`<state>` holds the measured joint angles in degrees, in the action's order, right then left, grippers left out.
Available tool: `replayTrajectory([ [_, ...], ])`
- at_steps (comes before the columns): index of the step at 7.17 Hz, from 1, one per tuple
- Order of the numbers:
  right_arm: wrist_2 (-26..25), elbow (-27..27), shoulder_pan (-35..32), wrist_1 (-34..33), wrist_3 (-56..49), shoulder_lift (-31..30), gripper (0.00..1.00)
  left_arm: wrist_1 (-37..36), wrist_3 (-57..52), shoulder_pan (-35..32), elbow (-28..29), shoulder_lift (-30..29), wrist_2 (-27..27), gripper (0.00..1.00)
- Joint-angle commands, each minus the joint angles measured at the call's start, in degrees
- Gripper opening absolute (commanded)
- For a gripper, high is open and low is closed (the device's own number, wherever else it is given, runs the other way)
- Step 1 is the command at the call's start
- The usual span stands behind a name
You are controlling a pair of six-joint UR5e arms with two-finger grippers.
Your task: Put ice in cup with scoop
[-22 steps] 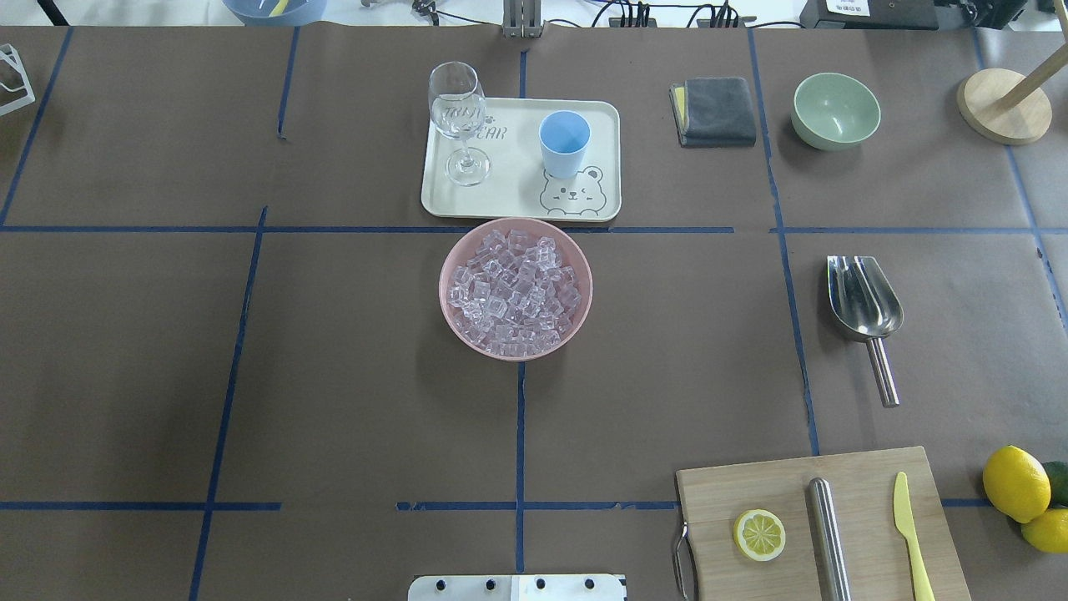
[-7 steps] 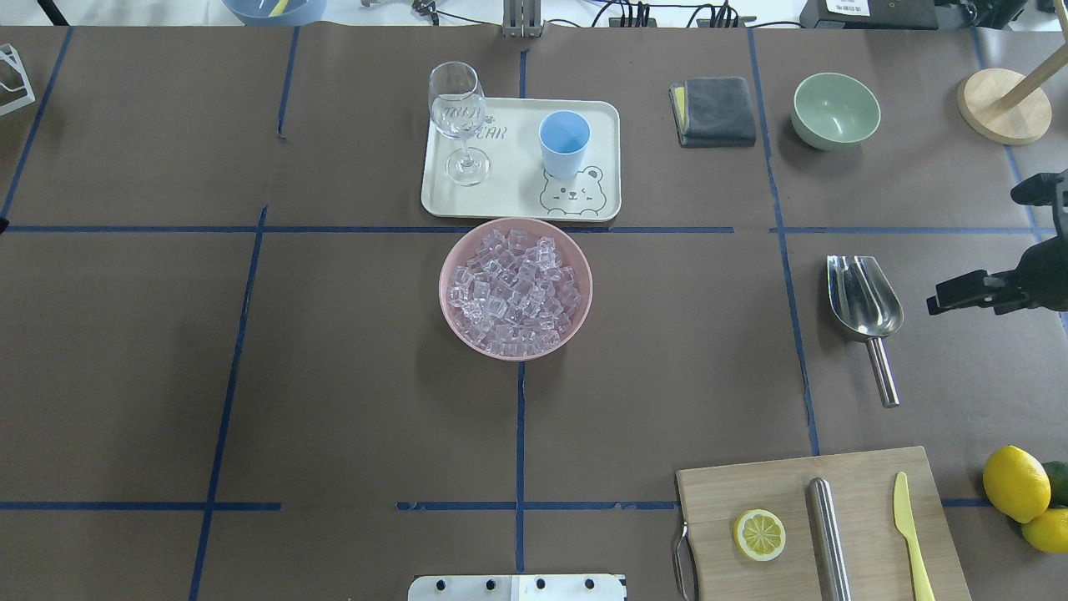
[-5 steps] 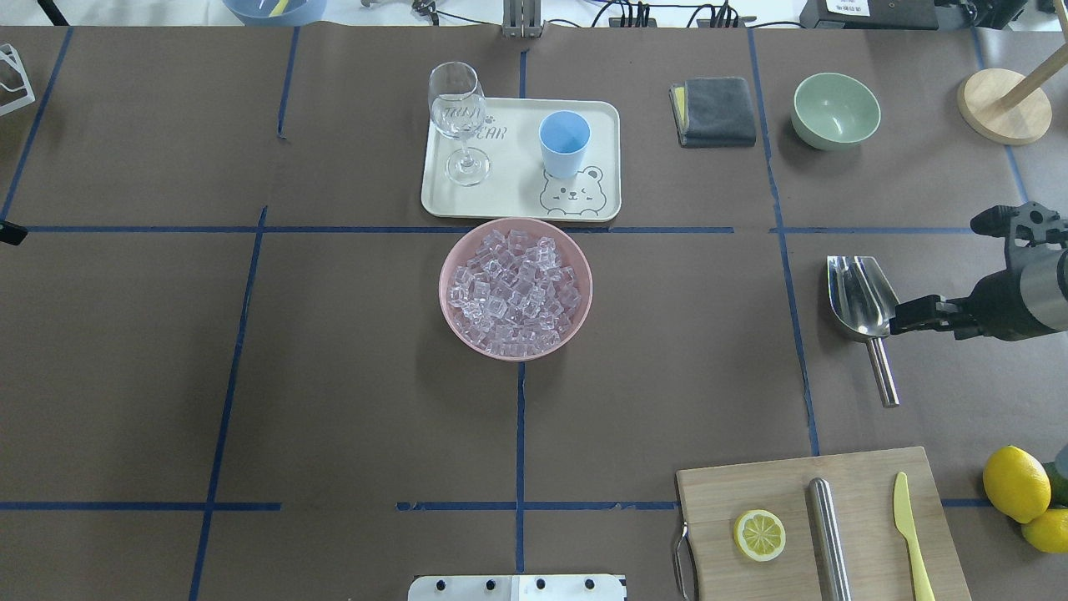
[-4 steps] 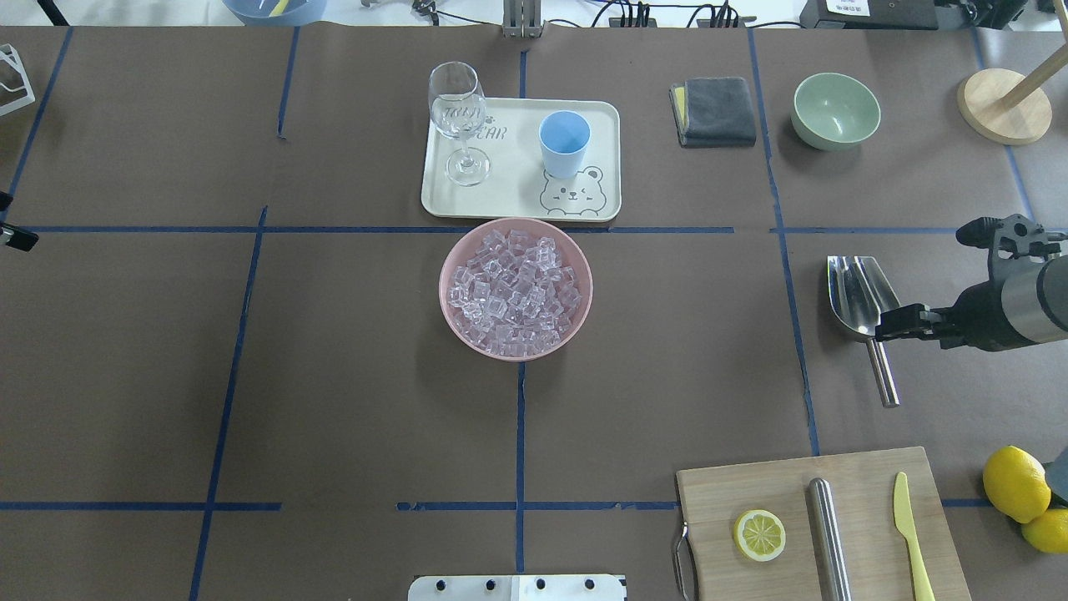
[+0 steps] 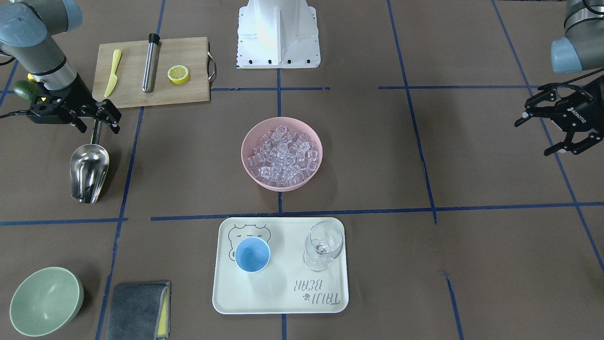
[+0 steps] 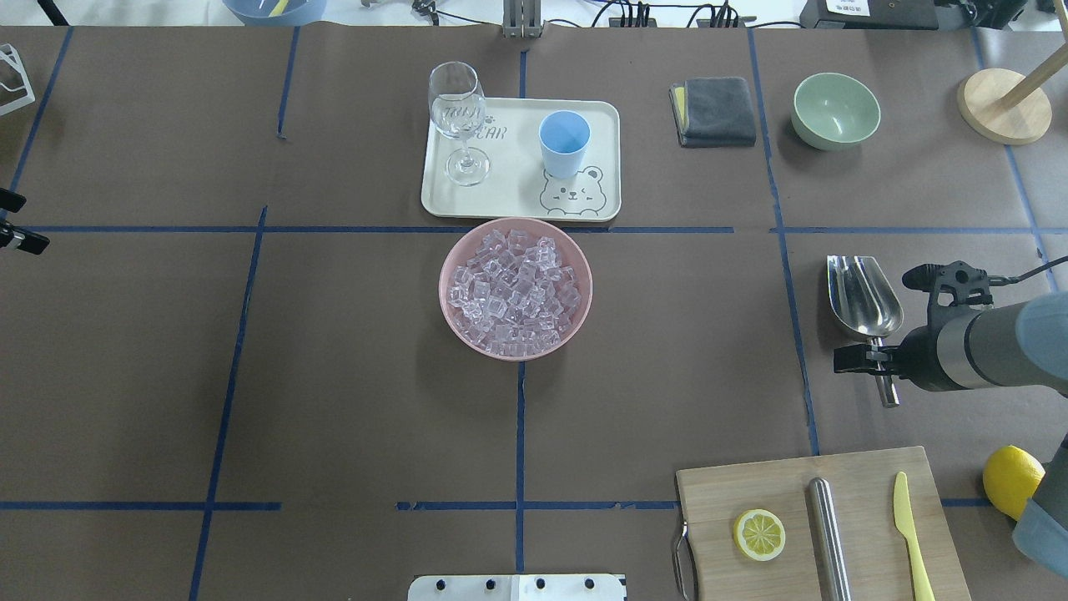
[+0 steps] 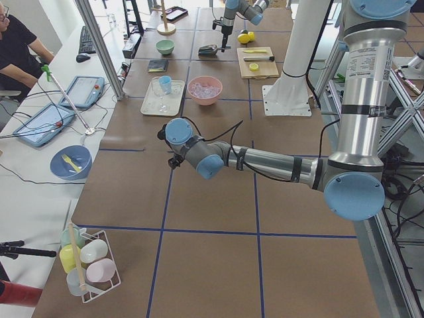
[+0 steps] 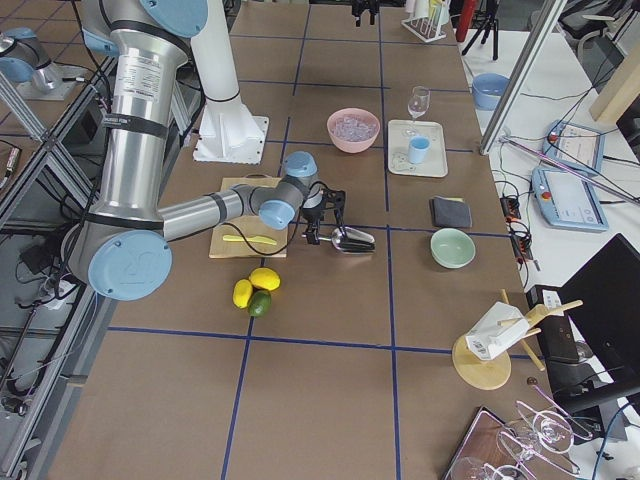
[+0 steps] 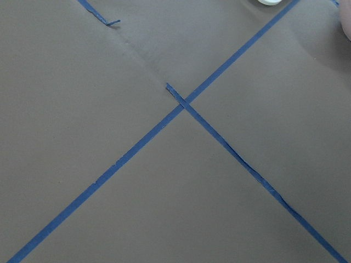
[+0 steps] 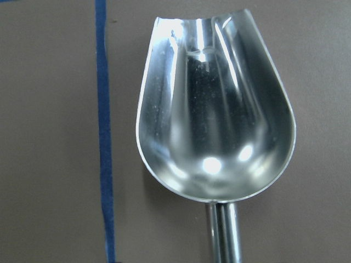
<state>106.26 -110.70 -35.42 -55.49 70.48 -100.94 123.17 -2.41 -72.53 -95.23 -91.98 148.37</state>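
Hanging over the scoop [image 5: 88,172] handle, right tool [image 5: 98,125], fingers spread, clasping nothing.

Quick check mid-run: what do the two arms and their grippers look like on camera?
Both arms, left arm and right arm, are silver-grey tubes with light-blue joint caps; a black cable runs along the left one. The left gripper and right gripper are black, each with two jointed fingers; the left bears white ROBOTIQ lettering.
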Motion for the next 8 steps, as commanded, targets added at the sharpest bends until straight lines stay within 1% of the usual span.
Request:
replayTrajectory([
  [1,-1.40,0.74,2.28,-0.06,-0.34,-0.14,0.81,0.05,-0.14,0.02,0.22,-0.04,-0.01,1.00],
  [2,-1.40,0.74,2.29,-0.06,-0.52,-0.40,0.67,0.14,-0.23,0.02,0.31,-0.13,-0.01,1.00],
  [3,-1.49,0.74,2.11,-0.06,-0.61,-1.10,0.47,0.14,-0.23,0.10,0.39,-0.39,-0.01,1.00],
  [4,-3.40,0.57,2.11,-0.06,-0.61,-2.15,0.19,0.22,-0.14,2.45,0.74,-0.74,-0.10,1.00],
  [5,-3.68,0.31,2.11,-0.06,-0.70,-2.16,0.00,0.66,-0.14,4.91,1.70,-3.53,-0.10,1.00],
  [6,-3.60,-0.30,2.03,-0.06,-1.66,-2.16,0.00,3.62,-0.05,6.77,2.67,-5.38,-0.10,1.00],
  [7,-3.69,-1.53,1.94,-0.06,-5.84,-2.16,0.00,9.05,-0.14,10.44,5.46,-8.53,-0.10,1.00],
  [8,-3.34,-2.76,1.94,-0.06,-6.06,-2.24,0.00,15.02,-0.05,15.00,10.02,-13.61,-0.27,1.00],
])
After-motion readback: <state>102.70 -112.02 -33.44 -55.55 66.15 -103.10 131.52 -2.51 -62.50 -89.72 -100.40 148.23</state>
